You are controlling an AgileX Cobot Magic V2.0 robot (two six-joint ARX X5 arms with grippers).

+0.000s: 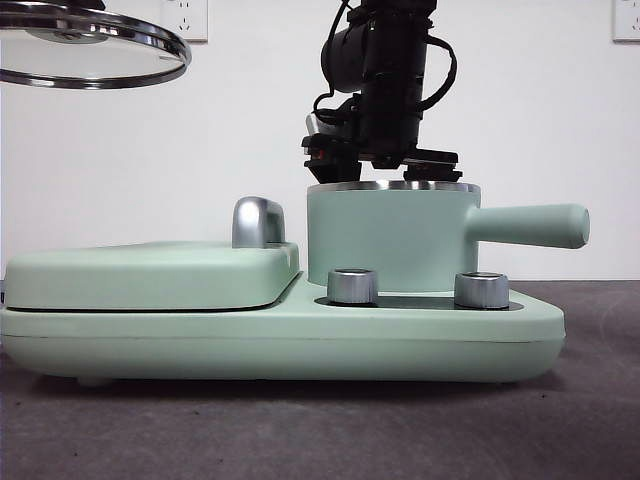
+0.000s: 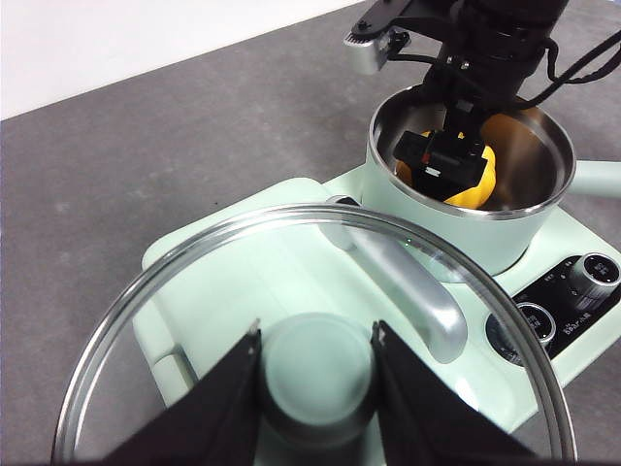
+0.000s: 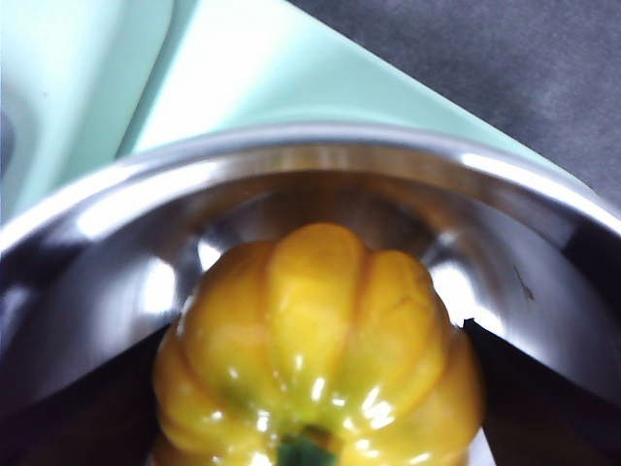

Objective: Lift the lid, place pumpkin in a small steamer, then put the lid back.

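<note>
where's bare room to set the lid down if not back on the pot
Free: the flat griddle cover beside its steel handle, and the grey table beyond the appliance. Crowded: the small steamer, where the right gripper holds the pumpkin. The left gripper holds the lid.

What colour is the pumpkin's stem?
Green; the pumpkin itself is glossy yellow. Its stem shows best in the right wrist view.
</note>
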